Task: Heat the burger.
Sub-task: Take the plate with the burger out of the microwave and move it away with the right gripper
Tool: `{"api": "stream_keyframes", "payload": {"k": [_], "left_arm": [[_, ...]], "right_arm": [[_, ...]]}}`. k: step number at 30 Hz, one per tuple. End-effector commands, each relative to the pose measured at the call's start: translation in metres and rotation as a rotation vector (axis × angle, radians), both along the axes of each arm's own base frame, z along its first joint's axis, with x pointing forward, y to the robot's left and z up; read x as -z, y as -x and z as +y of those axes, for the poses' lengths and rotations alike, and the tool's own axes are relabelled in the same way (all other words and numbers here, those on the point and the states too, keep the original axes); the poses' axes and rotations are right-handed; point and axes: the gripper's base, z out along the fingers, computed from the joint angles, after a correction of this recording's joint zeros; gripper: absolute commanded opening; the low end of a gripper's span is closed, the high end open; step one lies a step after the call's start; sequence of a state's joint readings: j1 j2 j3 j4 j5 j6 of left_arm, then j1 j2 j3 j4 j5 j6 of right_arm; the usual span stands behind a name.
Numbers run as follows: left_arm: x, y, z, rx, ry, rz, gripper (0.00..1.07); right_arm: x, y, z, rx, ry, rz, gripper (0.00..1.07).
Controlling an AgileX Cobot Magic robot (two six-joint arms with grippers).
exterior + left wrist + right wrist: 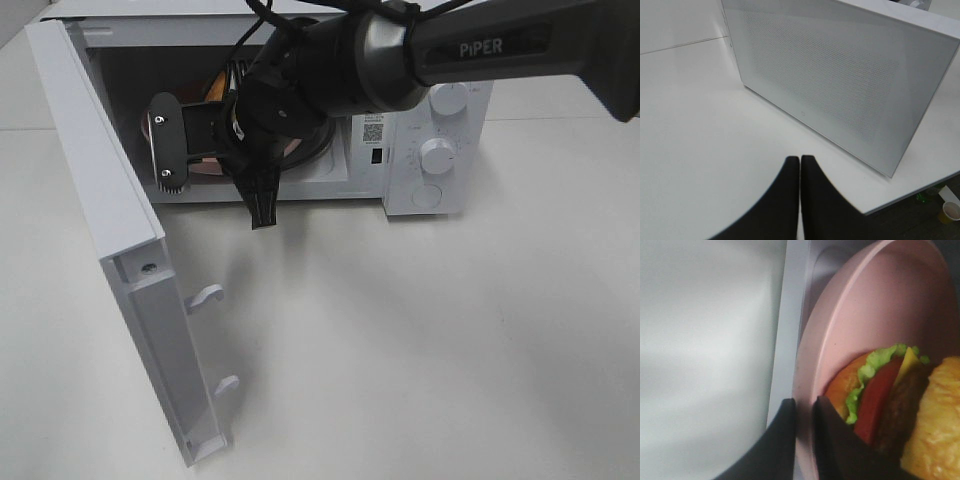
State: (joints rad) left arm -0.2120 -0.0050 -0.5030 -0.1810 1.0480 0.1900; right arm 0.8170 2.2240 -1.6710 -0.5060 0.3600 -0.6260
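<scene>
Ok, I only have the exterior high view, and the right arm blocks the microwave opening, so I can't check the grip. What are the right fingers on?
Observer: The right gripper pinches the rim of the pink plate, with one finger on each side.
Operator: And the burger?
Observer: The burger sits on that plate, close beside the fingers. They grip the plate, not the burger.
Operator: The left arm isn't in my view. What's it doing?
Observer: The left gripper is shut and empty above the table, facing the outer face of the open microwave door.
</scene>
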Motion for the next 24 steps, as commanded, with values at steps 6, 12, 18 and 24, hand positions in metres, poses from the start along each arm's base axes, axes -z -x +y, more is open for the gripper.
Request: {"api": "stream_keyframes", "payload": {"k": [6,12,18,24], "left_arm": [[0.0,0.002,0.0,0.001,0.017,-0.019,0.0],[0.0,0.002,0.0,0.001,0.017,-0.019,0.0],[0.0,0.002,0.0,0.001,0.017,-0.019,0.0],[0.0,0.002,0.0,0.003,0.019,-0.018,0.0]], "right_arm": [[-0.019,0.007,0.004,-0.037,0.024,-0.038,0.0],[-0.023,0.012,0.004,-0.035,0.045,-0.033,0.0],[-0.034,0.014,0.002,-0.044,0.055,-0.044,0.0],[-0.043,0.025,-0.003,-0.108,0.054,-0.01,0.0]]}}
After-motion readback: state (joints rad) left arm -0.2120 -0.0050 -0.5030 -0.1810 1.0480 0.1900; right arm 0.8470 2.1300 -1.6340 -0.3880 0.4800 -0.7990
